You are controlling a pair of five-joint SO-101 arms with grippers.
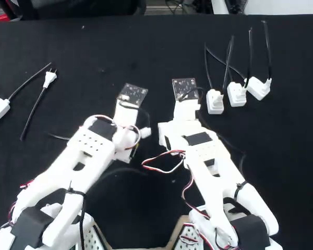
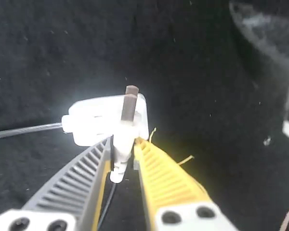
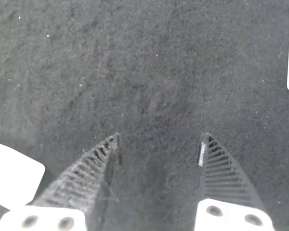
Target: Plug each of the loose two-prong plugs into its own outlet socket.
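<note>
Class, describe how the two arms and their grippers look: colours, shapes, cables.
Left arm and right arm: white shells, black motors, looping red and white wires. Left gripper: ribbed fingers, one grey, one yellow. Right gripper: ribbed dark grey fingers.

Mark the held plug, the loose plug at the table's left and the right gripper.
held plug (image 2: 94, 121), left wrist view, on its white body.
loose plug (image 1: 50, 78), high view, on its white head.
right gripper (image 3: 161, 138), right wrist view, midway between its fingertips.
</note>
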